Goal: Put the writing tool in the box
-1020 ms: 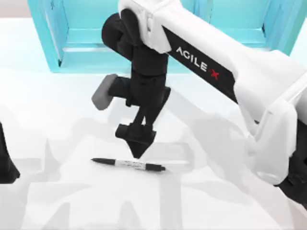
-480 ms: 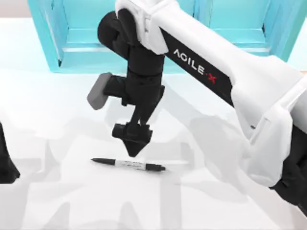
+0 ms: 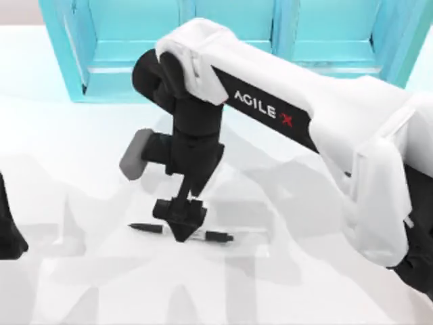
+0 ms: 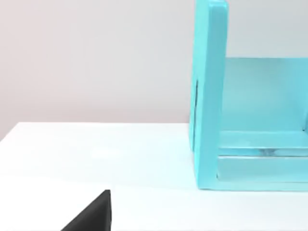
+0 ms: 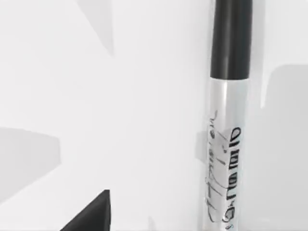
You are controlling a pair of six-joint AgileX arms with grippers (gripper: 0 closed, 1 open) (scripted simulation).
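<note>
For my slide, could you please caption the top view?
Right pincer poised over the marker pen lying on the white table.

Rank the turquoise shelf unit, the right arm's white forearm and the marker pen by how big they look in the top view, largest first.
1. Turquoise shelf unit, spanning the table's far edge, though cropped.
2. White forearm; nearer the camera, so its rank against the shelf is unsure.
3. Marker pen, plainly smallest, partly under the right gripper.

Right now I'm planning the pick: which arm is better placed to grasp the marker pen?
Right. Its end effector hangs directly over the middle of the marker pen on the white table, and its wrist view shows the barrel close up. The left arm sits parked at the table's left edge, well away.
</note>
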